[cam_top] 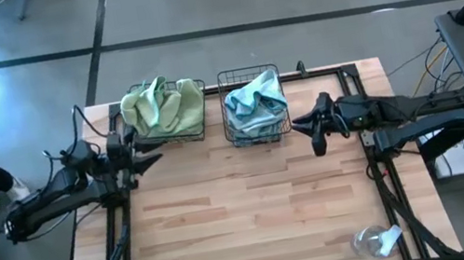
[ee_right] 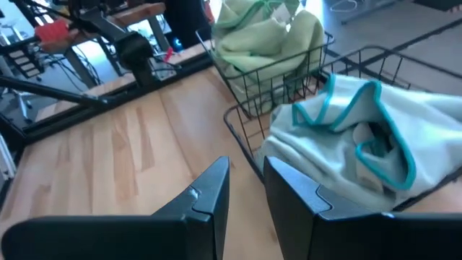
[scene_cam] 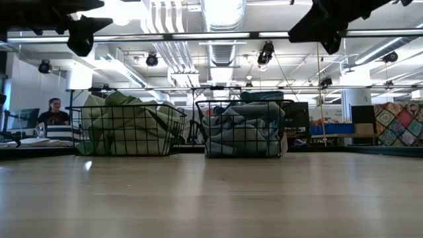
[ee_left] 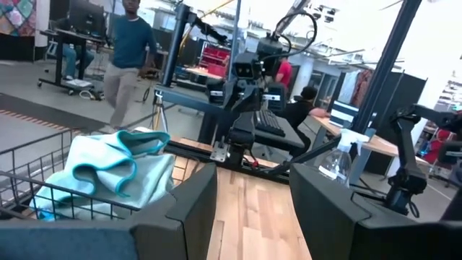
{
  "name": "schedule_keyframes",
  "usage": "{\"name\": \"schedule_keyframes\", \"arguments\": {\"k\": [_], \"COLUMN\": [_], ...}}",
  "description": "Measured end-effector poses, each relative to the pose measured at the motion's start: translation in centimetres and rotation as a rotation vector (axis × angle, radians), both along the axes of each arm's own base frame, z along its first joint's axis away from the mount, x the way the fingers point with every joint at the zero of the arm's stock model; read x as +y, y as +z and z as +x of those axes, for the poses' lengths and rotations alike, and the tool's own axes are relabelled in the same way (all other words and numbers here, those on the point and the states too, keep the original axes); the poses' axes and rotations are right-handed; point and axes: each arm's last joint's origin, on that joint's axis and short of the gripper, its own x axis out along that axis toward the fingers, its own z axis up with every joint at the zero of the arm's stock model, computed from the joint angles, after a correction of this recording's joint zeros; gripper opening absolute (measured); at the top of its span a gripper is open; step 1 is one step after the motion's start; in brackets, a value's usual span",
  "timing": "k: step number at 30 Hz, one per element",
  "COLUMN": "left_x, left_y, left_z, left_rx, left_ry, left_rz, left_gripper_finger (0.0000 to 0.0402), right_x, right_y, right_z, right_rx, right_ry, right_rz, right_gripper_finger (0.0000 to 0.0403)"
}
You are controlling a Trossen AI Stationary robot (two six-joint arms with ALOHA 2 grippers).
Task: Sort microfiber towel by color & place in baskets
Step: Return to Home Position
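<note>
Two black wire-mesh baskets stand side by side at the table's far edge. The left basket is heaped with light green towels, which bulge over its rim. The right basket holds pale blue-grey towels with teal hems. My left gripper hovers open, above the table just near and left of the green basket. My right gripper hovers open to the right of the blue basket, holding nothing. In the low view both grippers hang well above the table.
A clear plastic item lies near the table's near right corner. The wooden tabletop between the arms and the near edge is otherwise bare. People sit and walk in the room beyond the table.
</note>
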Motion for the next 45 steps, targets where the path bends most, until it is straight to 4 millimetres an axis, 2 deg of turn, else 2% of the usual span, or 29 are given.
{"name": "schedule_keyframes", "arguments": {"k": [12,26,36,45], "left_x": [0.3,0.1,0.0,0.0], "left_y": [-2.9,-3.0,-3.0,-4.0], "left_z": [0.8,0.5,0.5,0.5], "left_rx": [-0.081,-0.129,-0.129,-0.115], "left_ry": [-0.002,-0.028,-0.048,-0.044], "left_rz": [0.014,0.025,0.074,0.102], "left_gripper_finger": [0.0159,0.0159,0.0159,0.0159], "right_x": [0.0,0.0,0.1,0.1], "right_y": [-4.3,-6.1,-8.1,-9.6], "right_z": [0.0,-2.1,-3.5,-4.3], "right_rx": [-0.032,-0.15,-0.356,-0.367], "right_ry": [-0.024,-0.028,-0.025,-0.055], "right_rz": [0.04,0.05,0.059,0.09], "right_gripper_finger": [0.0082,0.0082,0.0082,0.0082]}}
